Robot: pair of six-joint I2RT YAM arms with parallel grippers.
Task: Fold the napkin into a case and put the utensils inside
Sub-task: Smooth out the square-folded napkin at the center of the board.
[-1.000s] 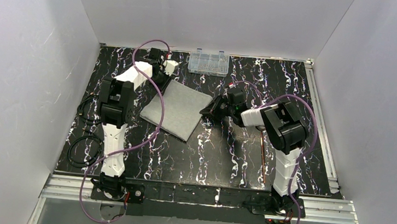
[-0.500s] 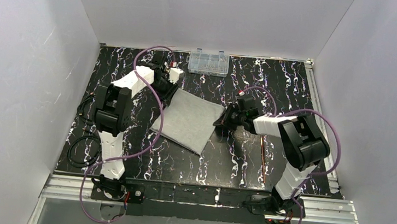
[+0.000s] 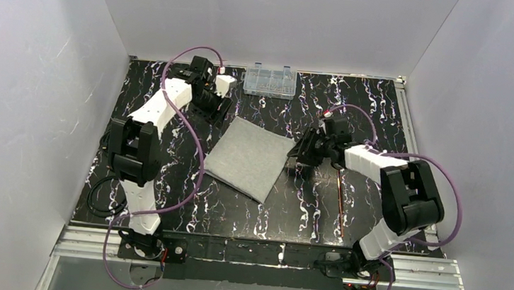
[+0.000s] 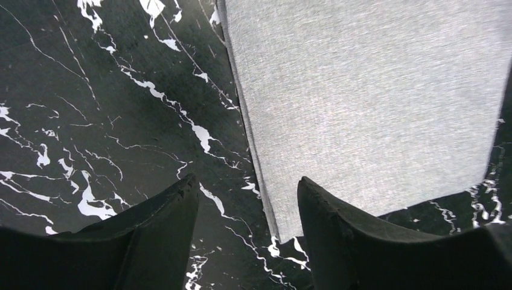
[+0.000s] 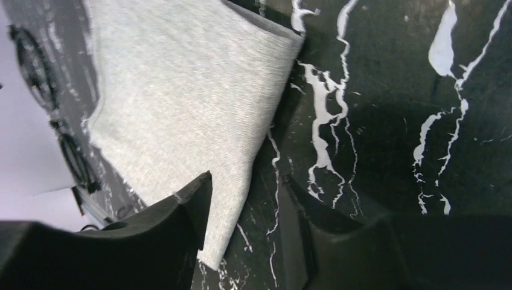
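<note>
One napkin (image 3: 249,158), farther right than before

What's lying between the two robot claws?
The grey napkin lies between the left gripper and the right gripper; the top view shows it.

A black desk (image 3: 261,216) veined with white marbling is boxed in by plain white panels: back wall (image 3: 266,18), left wall (image 3: 24,94), right wall (image 3: 496,140). Aluminium rails (image 3: 258,253) line its near and right edges. The light is even.
</note>
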